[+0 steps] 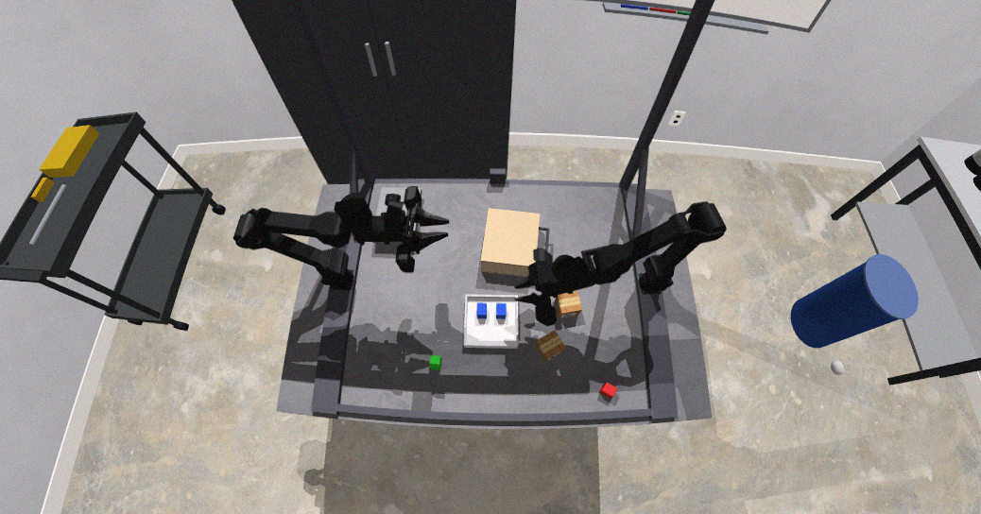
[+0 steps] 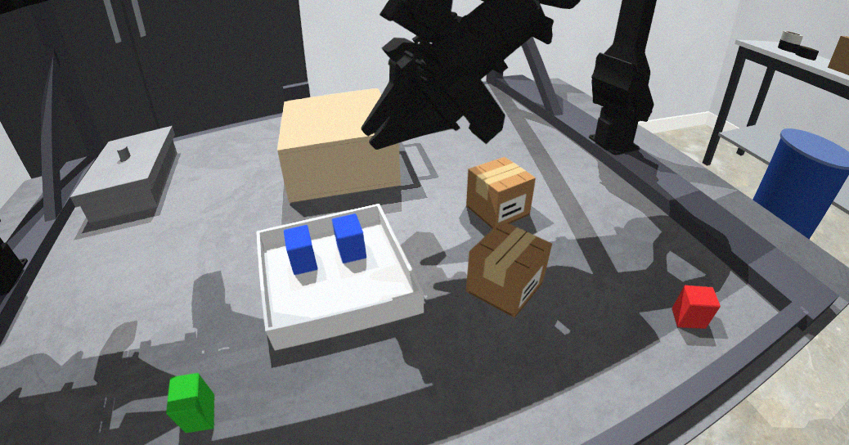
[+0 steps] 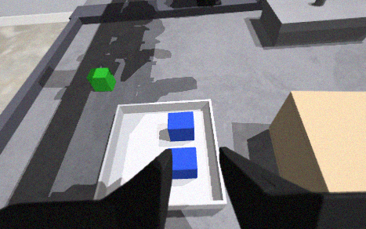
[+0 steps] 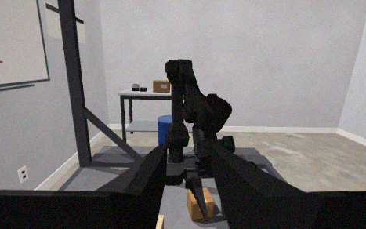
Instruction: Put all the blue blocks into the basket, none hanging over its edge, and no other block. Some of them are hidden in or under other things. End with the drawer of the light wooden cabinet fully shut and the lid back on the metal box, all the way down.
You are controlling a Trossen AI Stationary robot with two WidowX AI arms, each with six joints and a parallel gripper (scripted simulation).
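Two blue blocks stand inside the white basket (image 1: 491, 335) (image 2: 344, 323) (image 3: 160, 105): one blue block (image 1: 481, 310) (image 2: 301, 249) (image 3: 181, 125) and another blue block (image 1: 501, 310) (image 2: 349, 237) (image 3: 184, 162). My left gripper (image 1: 521, 291) (image 2: 368, 137) (image 3: 195, 154) is partly open and empty, raised between basket and light wooden cabinet (image 1: 510, 232) (image 2: 341, 168) (image 3: 344, 137). The cabinet's drawer handle (image 1: 545, 238) is close to its side; the drawer looks shut. My right gripper (image 1: 447, 228) is open and empty, left of the cabinet. The metal box (image 2: 119, 204) has its lid (image 2: 136, 151) on.
Two cardboard boxes, one lighter (image 1: 569, 303) (image 2: 501, 193) and one darker (image 1: 550, 345) (image 2: 509, 270), stand right of the basket. A green block (image 1: 435, 362) (image 2: 190, 403) (image 3: 102, 80) is front left, a red block (image 1: 608, 390) (image 2: 695, 307) front right. Dark frame posts stand at the table sides.
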